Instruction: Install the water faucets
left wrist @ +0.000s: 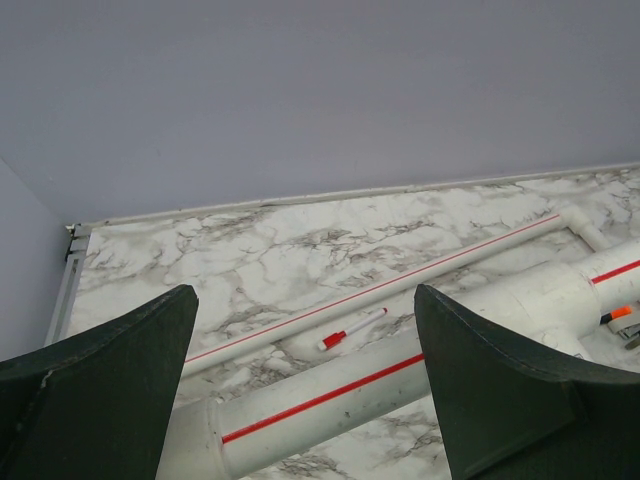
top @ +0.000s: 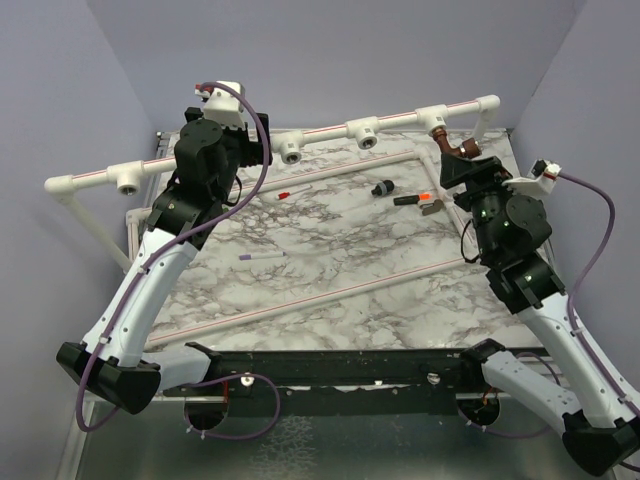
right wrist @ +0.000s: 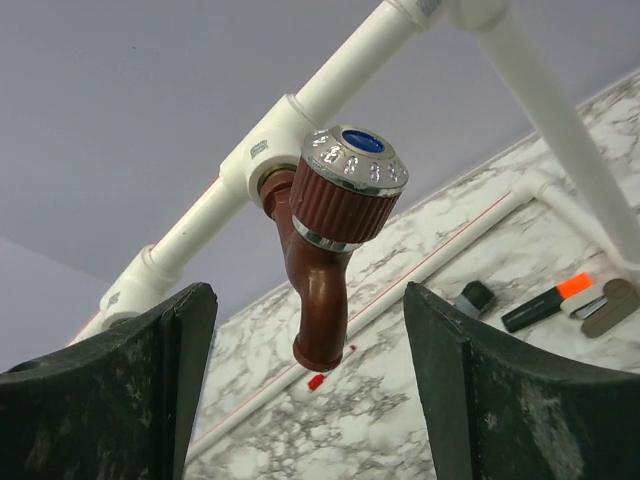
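The reddish-brown faucet (top: 456,144) with a silvery end sits in the rightmost white T-fitting (top: 436,116) of the raised pipe rail (top: 330,130), spout pointing down. In the right wrist view the faucet (right wrist: 325,260) hangs between the fingers of my right gripper (right wrist: 310,400), which is open and not touching it. My right gripper (top: 466,168) is just in front of the faucet. My left gripper (left wrist: 305,390) is open and empty over the rail's pipe (left wrist: 380,380), near the second fitting (top: 290,150). The green faucet is out of view.
On the marble table (top: 330,250) lie a red-capped pen (top: 295,191), a purple-capped pen (top: 262,256), a black cap (top: 382,187) and a black-and-orange marker (top: 418,198). Thin white pipes (top: 300,300) lie across the table. Walls close in on the left, back and right.
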You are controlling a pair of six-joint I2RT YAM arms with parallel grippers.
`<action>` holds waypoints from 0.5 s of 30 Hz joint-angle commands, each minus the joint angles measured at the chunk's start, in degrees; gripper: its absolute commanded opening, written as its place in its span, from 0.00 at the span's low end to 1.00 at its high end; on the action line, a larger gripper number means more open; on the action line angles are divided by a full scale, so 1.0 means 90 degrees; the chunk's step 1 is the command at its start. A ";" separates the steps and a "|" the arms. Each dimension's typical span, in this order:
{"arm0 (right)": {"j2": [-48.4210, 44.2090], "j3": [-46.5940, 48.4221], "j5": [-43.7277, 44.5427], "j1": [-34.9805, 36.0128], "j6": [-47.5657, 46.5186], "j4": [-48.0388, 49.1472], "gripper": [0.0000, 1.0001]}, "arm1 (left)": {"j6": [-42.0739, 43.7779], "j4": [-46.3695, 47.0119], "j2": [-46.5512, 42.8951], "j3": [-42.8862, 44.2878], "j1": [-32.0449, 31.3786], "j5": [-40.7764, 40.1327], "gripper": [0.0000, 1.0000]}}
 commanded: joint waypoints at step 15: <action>-0.0216 0.0937 -0.1091 0.0014 -0.6130 -0.0730 0.82 | -0.0153 -0.1074 0.0227 -0.0232 -0.0099 0.0361 0.91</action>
